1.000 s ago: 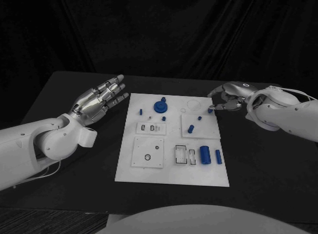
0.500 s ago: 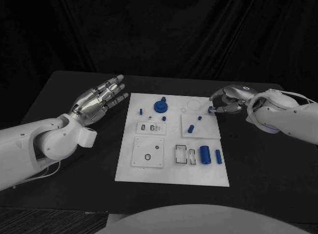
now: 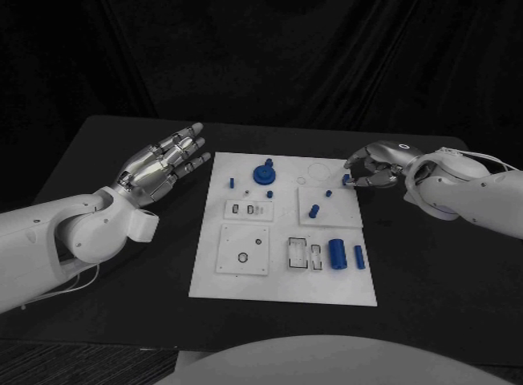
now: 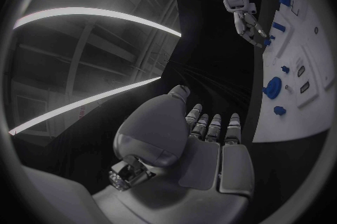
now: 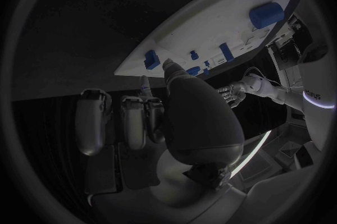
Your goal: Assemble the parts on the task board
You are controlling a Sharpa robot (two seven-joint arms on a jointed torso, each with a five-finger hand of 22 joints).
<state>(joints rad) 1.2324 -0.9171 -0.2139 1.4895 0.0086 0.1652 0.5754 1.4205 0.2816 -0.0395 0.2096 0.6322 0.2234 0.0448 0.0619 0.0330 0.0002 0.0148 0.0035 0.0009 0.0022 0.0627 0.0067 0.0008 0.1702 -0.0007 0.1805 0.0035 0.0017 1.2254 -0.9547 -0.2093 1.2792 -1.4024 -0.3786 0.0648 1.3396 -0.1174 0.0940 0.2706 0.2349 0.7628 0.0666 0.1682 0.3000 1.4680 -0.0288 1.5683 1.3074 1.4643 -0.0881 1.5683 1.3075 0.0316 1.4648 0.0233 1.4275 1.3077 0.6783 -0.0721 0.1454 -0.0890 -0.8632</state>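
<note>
Right hand (image 3: 371, 170) reaching for a small blue part (image 3: 346, 180) at the task board (image 3: 282, 277) far right edge
Left hand (image 3: 164, 166) hovers spread, empty, beside the board; a loose pinch could drop the part onto the counter (image 3: 447, 273)

We see our right hand (image 5: 151, 123) from behind, its fingers (image 5: 93, 120) curled toward the near edge of the white task board (image 5: 204, 22). A small blue part (image 5: 150, 58) sits at that edge, close to the fingertips; whether they touch it we cannot tell. More blue parts (image 5: 265, 12) lie farther along the board. Beyond, our left hand (image 5: 230, 92) hangs with fingers spread.
</note>
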